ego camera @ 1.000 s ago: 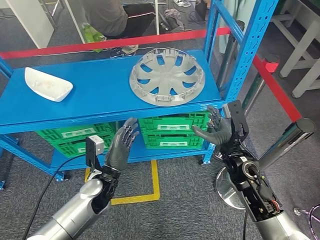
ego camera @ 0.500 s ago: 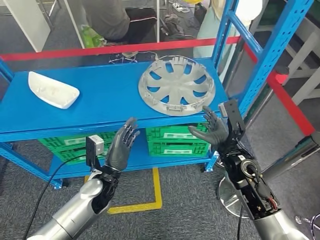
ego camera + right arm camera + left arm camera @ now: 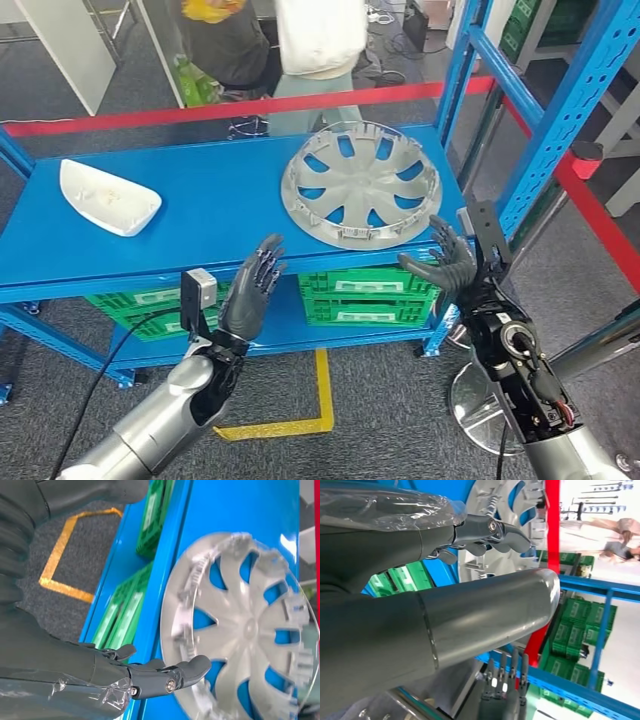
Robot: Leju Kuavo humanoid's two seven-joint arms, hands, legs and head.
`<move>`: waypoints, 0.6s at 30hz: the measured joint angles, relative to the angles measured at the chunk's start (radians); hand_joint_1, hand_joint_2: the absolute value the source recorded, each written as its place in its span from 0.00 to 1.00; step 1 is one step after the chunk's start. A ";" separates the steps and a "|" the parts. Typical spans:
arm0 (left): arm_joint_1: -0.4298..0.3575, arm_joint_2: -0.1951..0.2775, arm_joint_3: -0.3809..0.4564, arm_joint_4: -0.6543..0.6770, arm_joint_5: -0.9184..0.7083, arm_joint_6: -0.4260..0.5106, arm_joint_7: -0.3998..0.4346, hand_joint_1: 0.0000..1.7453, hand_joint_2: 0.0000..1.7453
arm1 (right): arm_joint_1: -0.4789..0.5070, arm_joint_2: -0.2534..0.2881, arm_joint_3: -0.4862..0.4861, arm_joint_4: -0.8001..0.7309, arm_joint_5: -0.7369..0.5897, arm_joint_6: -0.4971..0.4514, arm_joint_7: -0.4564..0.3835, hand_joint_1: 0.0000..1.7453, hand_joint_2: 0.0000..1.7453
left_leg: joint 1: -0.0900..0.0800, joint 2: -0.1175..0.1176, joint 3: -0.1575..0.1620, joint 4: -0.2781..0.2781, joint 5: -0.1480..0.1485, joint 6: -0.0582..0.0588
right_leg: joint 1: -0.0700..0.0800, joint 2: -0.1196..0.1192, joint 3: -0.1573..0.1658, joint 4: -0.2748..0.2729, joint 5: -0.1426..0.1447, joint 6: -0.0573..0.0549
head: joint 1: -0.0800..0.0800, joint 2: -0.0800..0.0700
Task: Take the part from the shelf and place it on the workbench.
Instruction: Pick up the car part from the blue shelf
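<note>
Fingers (image 3: 266, 268) of your left hand (image 3: 249, 295) were spread wide and held nothing, raised in front of the blue shelf (image 3: 211, 205) edge. Your right hand (image 3: 445, 268) was likewise splayed and empty, just beside the shelf's front right corner, near the rim of the silver wheel cover (image 3: 362, 183). That cover lay flat on the shelf's right end, well apart from a white part (image 3: 108, 196) on the left end. Green crates (image 3: 362, 292) sat on the lower shelf.
</note>
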 joint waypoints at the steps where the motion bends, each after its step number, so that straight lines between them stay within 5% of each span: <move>1: 0.003 0.001 0.000 0.000 0.000 0.000 0.000 0.00 0.00 | 0.000 -0.001 0.000 0.000 0.002 0.000 0.002 0.00 1.00 | 0.007 0.000 -0.047 0.064 -0.023 -0.006 | -0.001 0.000 0.002 0.000 -0.004 0.000 | -0.004 0.000; 3: 0.009 0.003 0.000 0.000 0.000 0.001 0.000 0.00 0.00 | 0.003 -0.001 0.000 0.000 0.003 0.000 0.005 0.00 1.00 | 0.016 0.001 -0.096 0.101 -0.021 -0.013 | -0.004 0.002 0.010 0.001 -0.015 0.004 | -0.011 0.000; 6: 0.010 0.004 0.000 0.000 -0.001 0.003 0.000 0.00 0.00 | 0.003 -0.001 0.001 0.000 0.004 0.002 0.005 0.00 1.00 | 0.020 0.003 -0.032 -0.095 0.107 -0.013 | -0.009 0.003 0.036 0.002 -0.036 0.015 | -0.027 0.000; 7: 0.009 0.004 0.001 0.000 -0.001 0.004 0.000 0.00 0.00 | 0.001 -0.001 0.001 0.000 0.004 0.002 0.005 0.00 1.00 | 0.018 0.005 -0.007 -0.156 0.127 -0.008 | -0.009 0.003 0.043 0.001 -0.042 0.021 | -0.031 0.000; 12: 0.013 0.009 0.007 -0.004 -0.001 0.014 -0.001 0.00 0.00 | -0.010 -0.002 0.002 0.001 0.004 0.011 0.007 0.00 1.00 | 0.014 0.002 0.039 -0.213 0.128 0.029 | -0.008 0.002 0.048 0.031 -0.058 0.054 | -0.030 0.000; 14: 0.014 0.009 0.009 -0.007 -0.001 0.015 -0.002 0.00 0.00 | -0.013 -0.002 0.003 0.002 0.004 0.015 0.007 0.00 1.00 | 0.014 0.002 0.059 -0.215 0.122 0.041 | -0.008 -0.001 0.007 0.122 -0.093 0.058 | -0.021 0.000; 16: 0.018 0.009 0.010 -0.007 -0.001 0.015 -0.002 0.00 0.00 | -0.014 -0.002 0.004 0.003 0.004 0.016 0.008 0.00 1.00 | 0.011 0.000 0.068 -0.215 0.113 0.047 | -0.007 -0.002 -0.072 0.263 -0.148 0.059 | -0.010 0.000; 18: 0.024 0.009 0.010 -0.007 -0.001 0.015 -0.002 0.00 0.00 | -0.012 -0.002 0.004 0.006 0.004 0.016 0.008 0.00 1.00 | 0.008 -0.002 0.079 -0.213 0.101 0.048 | -0.007 -0.002 -0.123 0.322 -0.164 0.059 | 0.000 0.000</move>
